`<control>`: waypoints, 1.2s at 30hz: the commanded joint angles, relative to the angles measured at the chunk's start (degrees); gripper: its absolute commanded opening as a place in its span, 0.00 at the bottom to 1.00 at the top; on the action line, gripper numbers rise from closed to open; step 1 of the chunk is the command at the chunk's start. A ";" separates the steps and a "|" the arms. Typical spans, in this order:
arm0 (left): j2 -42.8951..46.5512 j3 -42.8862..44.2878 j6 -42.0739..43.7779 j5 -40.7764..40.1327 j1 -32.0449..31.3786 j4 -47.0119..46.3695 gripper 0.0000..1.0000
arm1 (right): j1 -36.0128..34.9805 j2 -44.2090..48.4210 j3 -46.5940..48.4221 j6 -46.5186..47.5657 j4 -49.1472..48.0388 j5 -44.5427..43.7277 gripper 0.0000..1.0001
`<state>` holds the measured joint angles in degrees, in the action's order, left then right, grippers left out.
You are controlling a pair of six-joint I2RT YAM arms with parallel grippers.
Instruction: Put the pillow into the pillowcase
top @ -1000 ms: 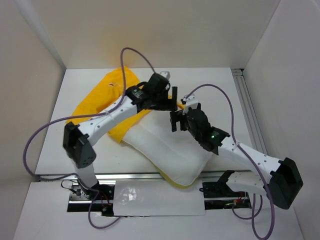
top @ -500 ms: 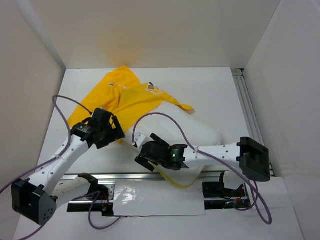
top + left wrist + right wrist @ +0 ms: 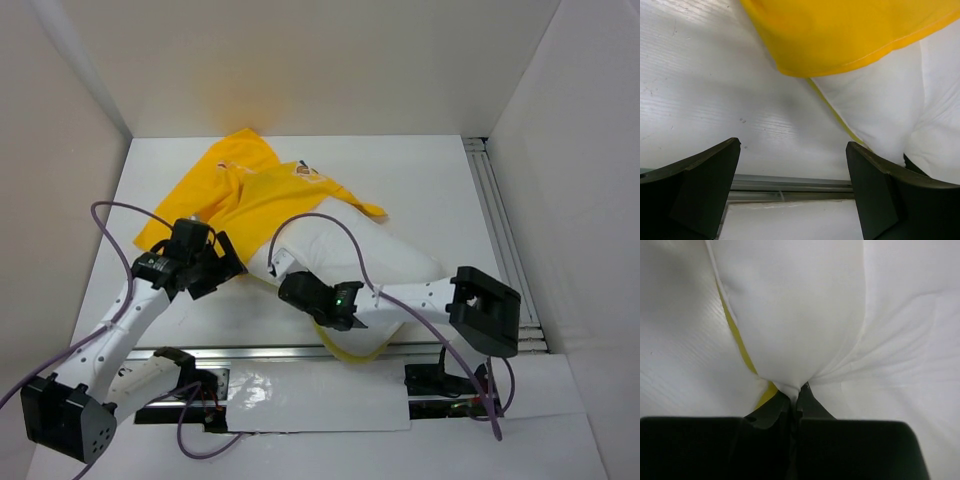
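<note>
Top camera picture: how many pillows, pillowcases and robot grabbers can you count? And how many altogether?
pillow (white): 1
pillowcase (yellow): 1
grippers: 2, the left gripper and the right gripper
Total: 4

The pillow (image 3: 400, 255) fills the middle of the surface (image 3: 430, 175), and the pillowcase (image 3: 250, 190) covers the back left, so both block the way there. The right arm (image 3: 415, 297) lies across the pillow's near edge. The back right is bare, up to the rail (image 3: 497, 215) by the right wall (image 3: 570, 150). A thin bare strip runs along the left wall (image 3: 55, 150).
</note>
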<state>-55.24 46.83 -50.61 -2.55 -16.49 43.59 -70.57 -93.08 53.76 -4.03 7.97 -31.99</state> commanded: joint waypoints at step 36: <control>-11.30 -11.21 -0.39 -17.94 -4.94 -57.37 0.80 | 17.39 13.36 19.02 -2.91 3.63 20.65 0.00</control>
<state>-68.97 37.26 -56.23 -18.48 -20.43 -2.63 -53.71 -80.68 67.85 -6.37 15.77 -12.45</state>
